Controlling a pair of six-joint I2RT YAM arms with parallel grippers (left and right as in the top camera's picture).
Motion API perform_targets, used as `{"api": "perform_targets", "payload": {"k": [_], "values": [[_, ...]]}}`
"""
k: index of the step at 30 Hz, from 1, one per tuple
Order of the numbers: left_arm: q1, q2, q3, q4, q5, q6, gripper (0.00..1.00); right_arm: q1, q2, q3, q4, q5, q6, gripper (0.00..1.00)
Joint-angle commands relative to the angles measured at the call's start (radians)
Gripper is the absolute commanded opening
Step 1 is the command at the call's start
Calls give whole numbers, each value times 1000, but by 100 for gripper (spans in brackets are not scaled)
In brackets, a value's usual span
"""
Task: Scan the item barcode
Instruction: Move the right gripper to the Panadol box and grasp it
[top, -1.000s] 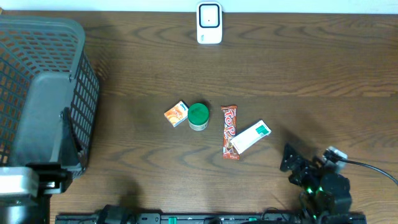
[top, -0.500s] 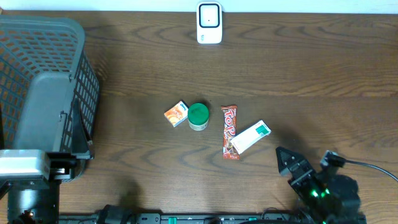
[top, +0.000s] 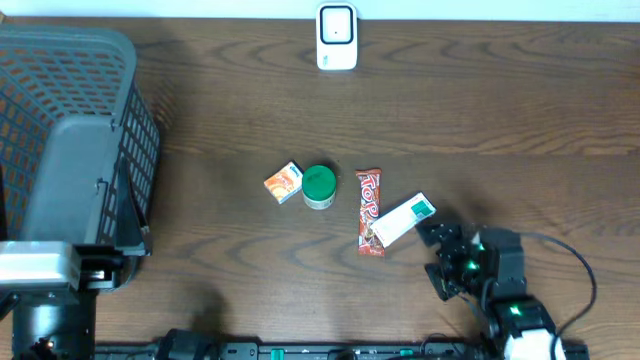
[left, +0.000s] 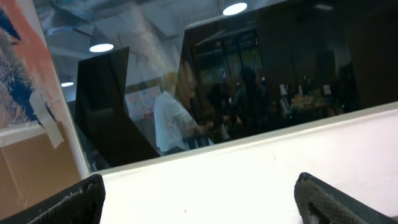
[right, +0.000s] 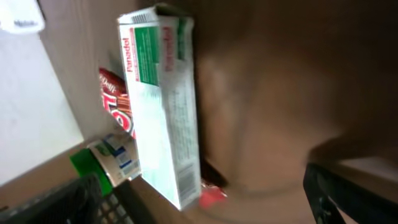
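Four items lie mid-table: a white-and-green Panadol box (top: 403, 219), a red candy bar (top: 369, 211) partly under it, a green-lidded tub (top: 319, 187) and a small orange box (top: 284, 183). The white barcode scanner (top: 337, 37) stands at the far edge. My right gripper (top: 436, 257) is open just right of the Panadol box, touching nothing. Its wrist view shows the Panadol box (right: 163, 106) ahead of the fingers (right: 93, 199), beside the candy bar (right: 118, 102) and tub (right: 99, 163). My left gripper (left: 199, 193) is open and empty, facing a wall and window.
A large grey mesh basket (top: 70, 130) fills the left side of the table. The left arm (top: 50, 275) sits at the front left corner beside it. A black cable (top: 585, 270) trails from the right arm.
My right gripper has moved down and left from the front right corner to just beside the Panadol box. The left arm shifted slightly a second ago and has since stayed still.
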Motion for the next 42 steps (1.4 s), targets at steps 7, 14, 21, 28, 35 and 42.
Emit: {"api": "perform_targets", "payload": {"k": [7,14,21,28,35,42], "values": [[5,-6,-2,8,13,-6,95,7,486,5,326,9,-50,95],[5,-6,-2,8,12,-6,95,6,617,5,344,127,-154,86],[5,-6,-6,7,12,-6,95,6,616,5,325,231,-235,52],[5,-6,-23,13,13,-6,95,6,583,6,356,230,-234,39],[5,-6,-55,42,13,-6,95,6,475,6,355,231,-218,31],[5,-5,-73,58,13,-6,95,6,380,7,333,235,-211,17]]}}
